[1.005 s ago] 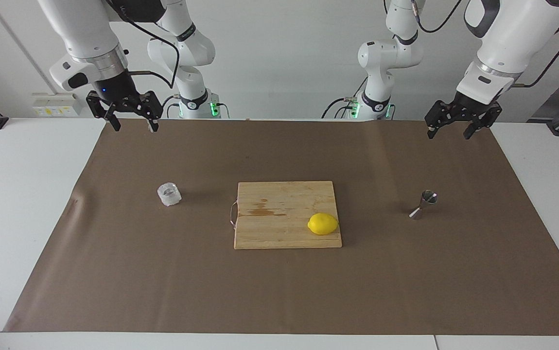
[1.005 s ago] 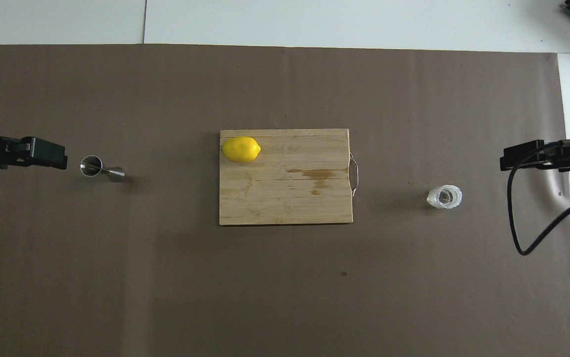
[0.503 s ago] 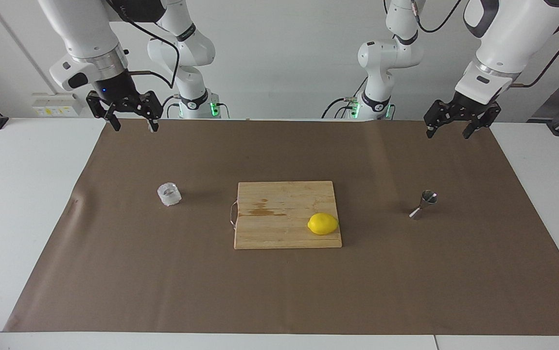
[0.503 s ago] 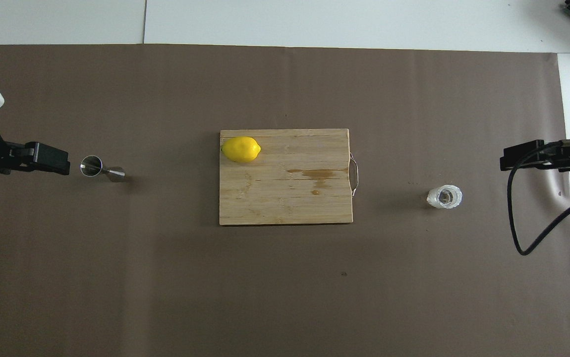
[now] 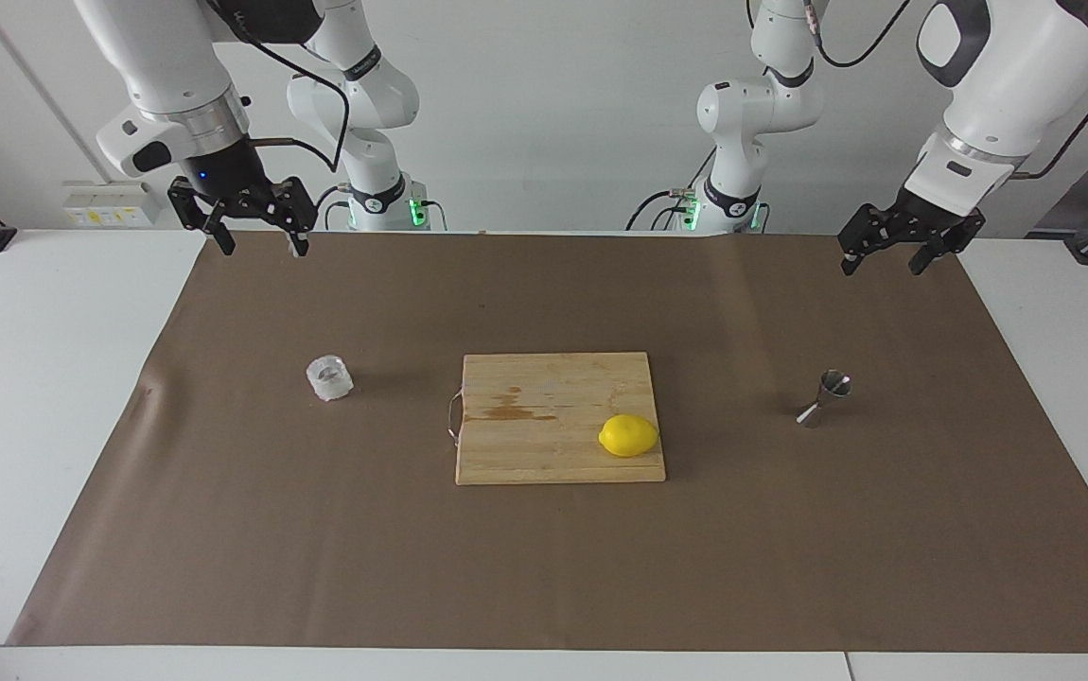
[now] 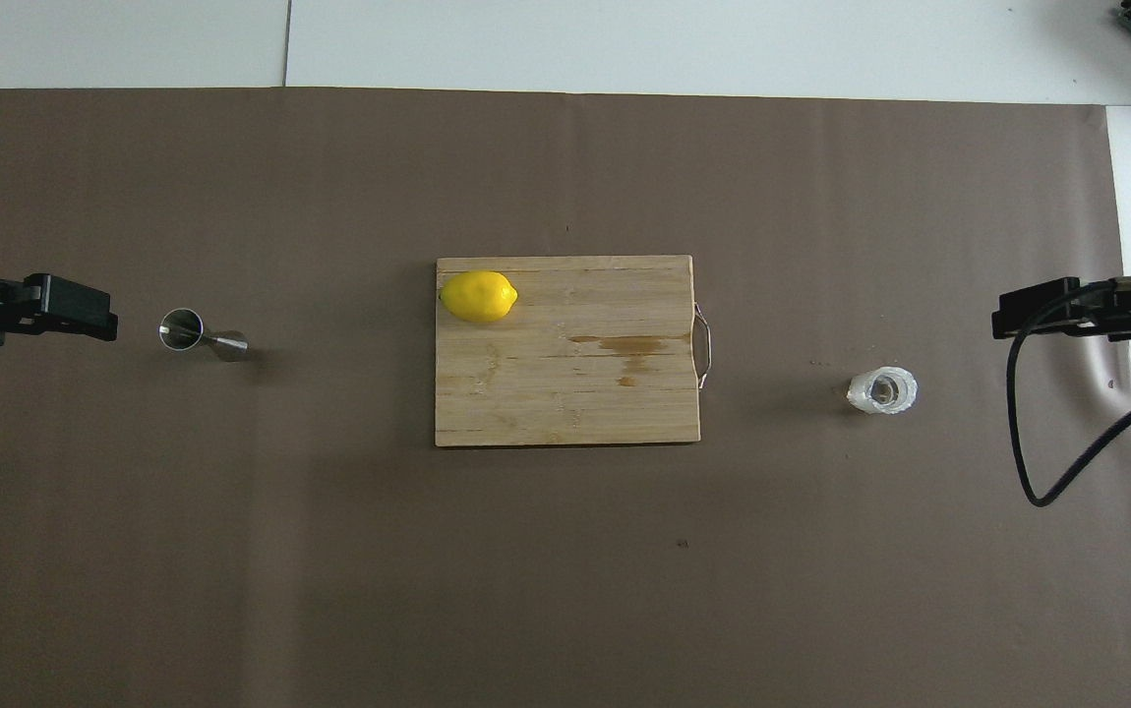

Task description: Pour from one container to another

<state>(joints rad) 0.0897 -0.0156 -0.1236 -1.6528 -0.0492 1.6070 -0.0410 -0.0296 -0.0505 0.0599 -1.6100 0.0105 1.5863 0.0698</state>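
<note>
Frosted clear cup [image 5: 329,377] stood upright on the brown paper [image 5: 544,567], toward the right arm's end of the counter [image 5: 33,397]. Steel jigger [image 5: 826,397] stood well apart, toward the left arm's end. Between them lay a wooden cutting board [image 5: 544,397] with a lemon [image 5: 628,436] on it. Right gripper [image 5: 259,248] hung released, holding nothing, over the paper's edge nearest the robots; left gripper [image 5: 885,263] likewise, both clear of the containers

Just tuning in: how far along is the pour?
Nothing looks done. The clear cup and the steel jigger stand untouched at either end of the cutting board. Left hand and right hand hang open, empty. Grasping and pouring remain.
</note>
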